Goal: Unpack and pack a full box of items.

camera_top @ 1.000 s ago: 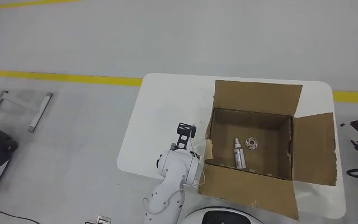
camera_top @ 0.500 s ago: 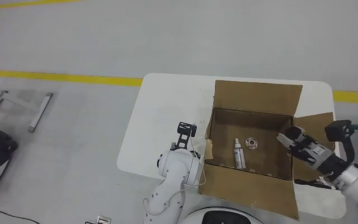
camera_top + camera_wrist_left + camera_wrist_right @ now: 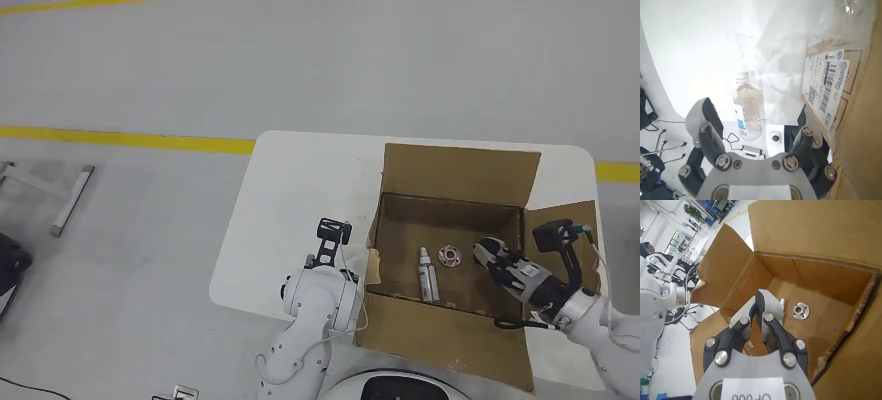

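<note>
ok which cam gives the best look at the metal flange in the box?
Right wrist view: the metal flange lies flat on the box floor, centre bore plain. Top view has it as a small disc beside the spray bottle. Left wrist view faces the box's outer wall.

spray bottle [image 3: 782, 301] mostly behind fingers [image 3: 770, 305]

top looks straight down; right wrist close, both into box [image 3: 460, 172].
</note>
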